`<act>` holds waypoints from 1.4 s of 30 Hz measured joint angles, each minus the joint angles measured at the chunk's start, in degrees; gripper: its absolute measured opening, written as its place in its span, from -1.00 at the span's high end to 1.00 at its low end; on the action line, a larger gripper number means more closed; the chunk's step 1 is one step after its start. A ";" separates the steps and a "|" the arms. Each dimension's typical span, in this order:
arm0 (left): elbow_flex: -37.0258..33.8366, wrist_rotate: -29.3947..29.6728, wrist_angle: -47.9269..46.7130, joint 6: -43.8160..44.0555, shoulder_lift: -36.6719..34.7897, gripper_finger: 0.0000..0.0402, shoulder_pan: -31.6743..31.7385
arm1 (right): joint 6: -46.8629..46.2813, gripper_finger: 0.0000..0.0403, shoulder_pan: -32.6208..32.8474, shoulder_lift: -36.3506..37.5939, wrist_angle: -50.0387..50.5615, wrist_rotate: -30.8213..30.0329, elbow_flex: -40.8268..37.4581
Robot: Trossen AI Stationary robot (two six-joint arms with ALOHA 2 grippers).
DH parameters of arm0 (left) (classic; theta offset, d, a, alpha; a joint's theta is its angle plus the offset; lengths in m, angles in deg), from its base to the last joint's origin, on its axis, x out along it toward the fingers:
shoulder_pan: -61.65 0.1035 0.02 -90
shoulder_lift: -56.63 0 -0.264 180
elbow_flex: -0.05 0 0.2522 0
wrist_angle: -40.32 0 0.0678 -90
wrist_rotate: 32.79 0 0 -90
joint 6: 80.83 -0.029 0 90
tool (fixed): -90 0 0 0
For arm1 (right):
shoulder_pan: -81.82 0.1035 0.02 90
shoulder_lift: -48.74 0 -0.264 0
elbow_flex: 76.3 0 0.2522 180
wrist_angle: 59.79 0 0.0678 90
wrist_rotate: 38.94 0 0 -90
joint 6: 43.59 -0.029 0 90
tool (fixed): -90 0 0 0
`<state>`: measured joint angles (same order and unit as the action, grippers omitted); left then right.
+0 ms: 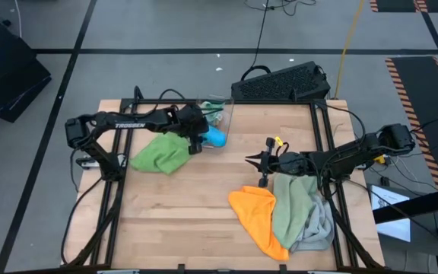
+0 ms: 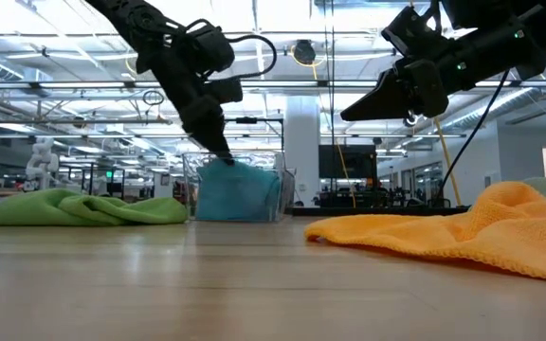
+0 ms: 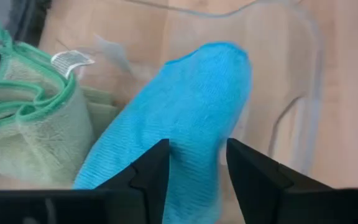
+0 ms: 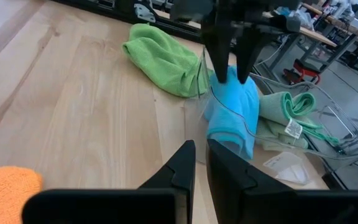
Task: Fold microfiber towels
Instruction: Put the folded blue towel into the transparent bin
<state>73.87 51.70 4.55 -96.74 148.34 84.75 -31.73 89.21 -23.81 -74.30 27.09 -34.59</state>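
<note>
Left gripper [image 3: 197,168] parted astride blue towel [image 3: 191,112] (inside bin [image 1: 226,114]); right gripper [image 1: 251,160] clenched, empty, mid-table.

The counter [image 1: 204,205] was pale matt wood; the towels [image 1: 160,154] were fuzzy soft cloth; the bin [image 4: 199,93] was clear glossy plastic.

A clear plastic bin [image 1: 223,114] stands on the wooden surface [image 1: 196,205] near its far edge. Beyond that edge, a black ribbed crate [image 1: 284,82] lies on the grey floor [image 1: 166,30].
</note>
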 joint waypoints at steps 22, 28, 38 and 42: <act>27.30 -2.12 -26.22 1.38 14.86 0.96 4.13 | 0.83 0.83 -0.21 0.00 -0.19 0.08 0.02; 29.10 -3.71 -31.63 1.27 21.04 0.98 3.22 | 0.85 0.83 -0.22 0.00 0.63 0.09 0.02; 29.05 -1.39 -30.54 4.21 26.82 0.98 1.85 | 1.00 0.83 -0.24 0.00 1.03 0.22 0.02; 29.04 -2.32 -31.02 4.32 26.50 0.95 1.60 | 0.84 0.83 -0.24 0.00 1.55 0.22 0.02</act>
<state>102.91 49.38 -26.47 -92.42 174.83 86.35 -30.89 88.97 -23.81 -72.76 27.31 -34.57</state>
